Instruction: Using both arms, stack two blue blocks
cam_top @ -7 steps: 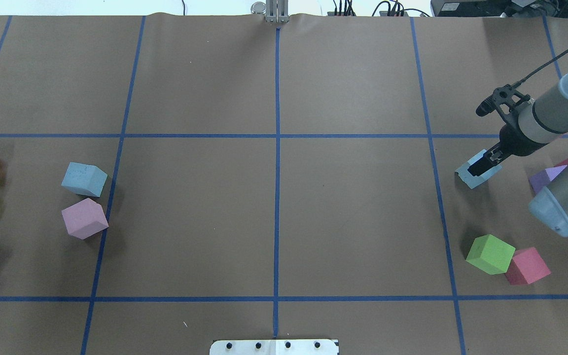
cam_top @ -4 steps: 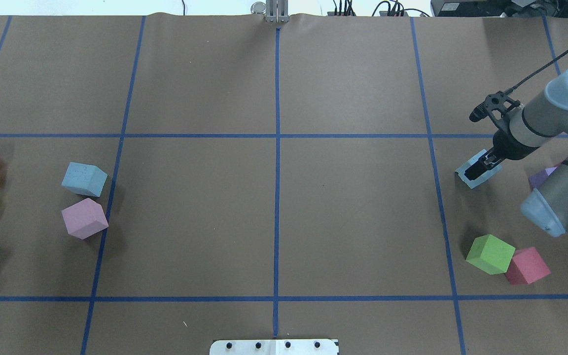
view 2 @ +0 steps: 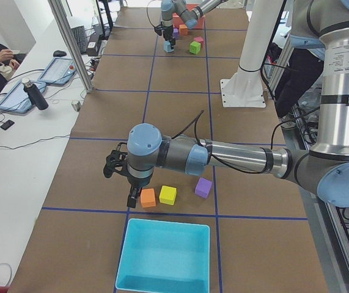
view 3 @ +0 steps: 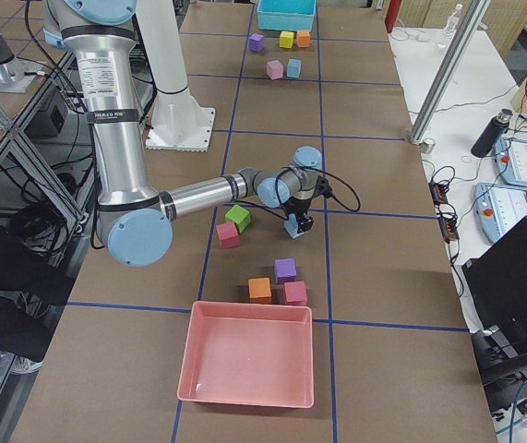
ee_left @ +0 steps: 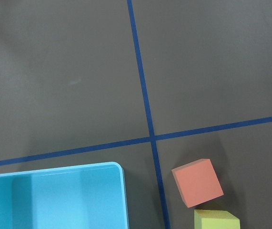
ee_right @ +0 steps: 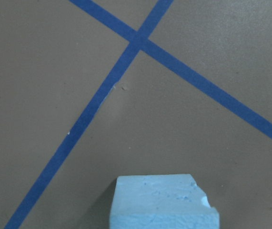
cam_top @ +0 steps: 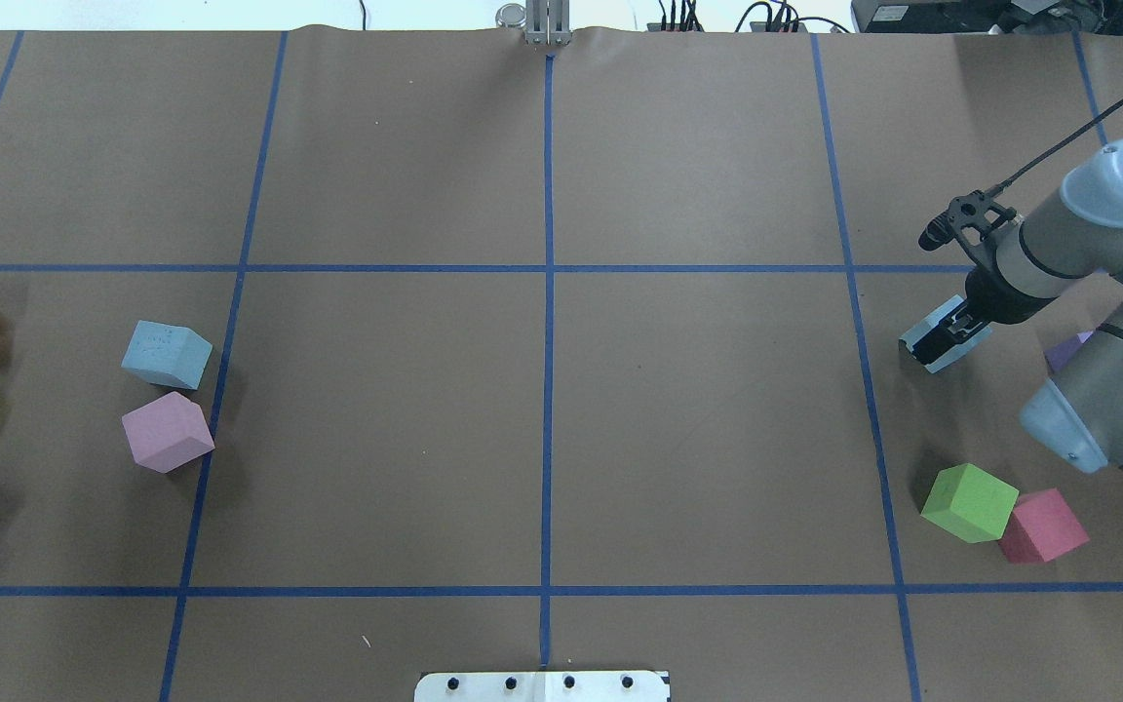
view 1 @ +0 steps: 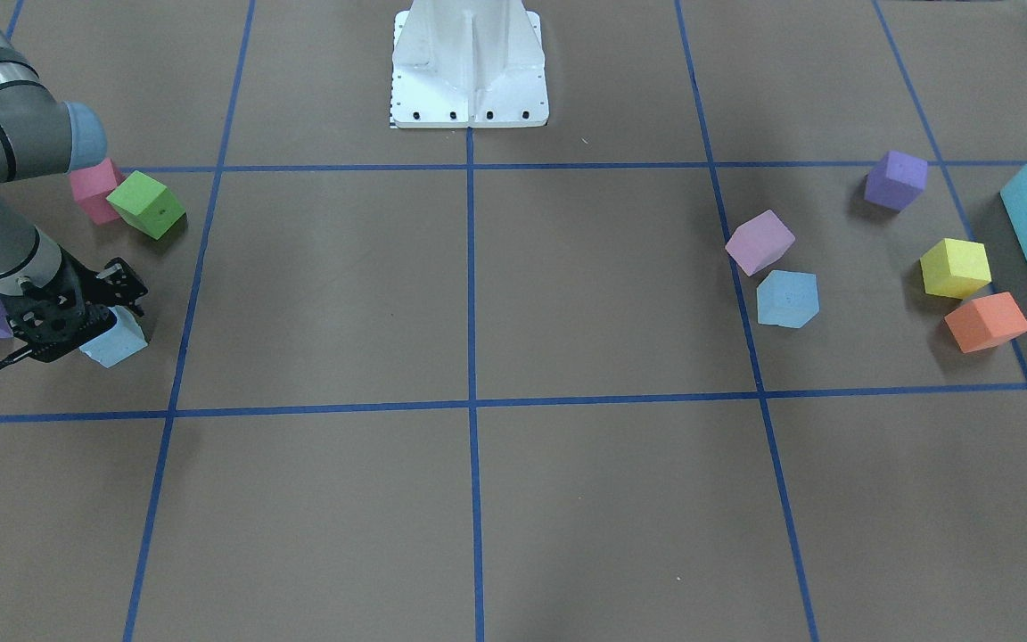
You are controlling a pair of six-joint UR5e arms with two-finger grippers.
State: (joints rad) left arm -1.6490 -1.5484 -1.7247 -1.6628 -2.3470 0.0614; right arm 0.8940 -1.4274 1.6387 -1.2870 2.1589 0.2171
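Observation:
One blue block (cam_top: 917, 351) rests on the table at the right; it also shows in the front view (view 1: 119, 344) and at the bottom of the right wrist view (ee_right: 164, 202). My right gripper (cam_top: 942, 336) is low over it, its fingers straddling the block, jaws open. The other blue block (cam_top: 167, 354) sits free at the left, next to a lilac cube (cam_top: 169, 431). My left gripper (view 2: 131, 200) shows only in the exterior left view, hovering by an orange cube (view 2: 148, 197); I cannot tell if it is open or shut.
A green cube (cam_top: 969, 502) and a pink cube (cam_top: 1042, 526) lie near the right arm, a purple cube (cam_top: 1068, 349) partly behind it. A teal box (ee_left: 55, 200), orange (ee_left: 197, 182) and yellow (ee_left: 216, 219) cubes lie under the left wrist. A pink tray (view 3: 246, 365) stands at the right end.
My right arm has moved lower, so the gripper covers more of the blue block. The block itself has stayed in place. The left-side cubes have not moved.

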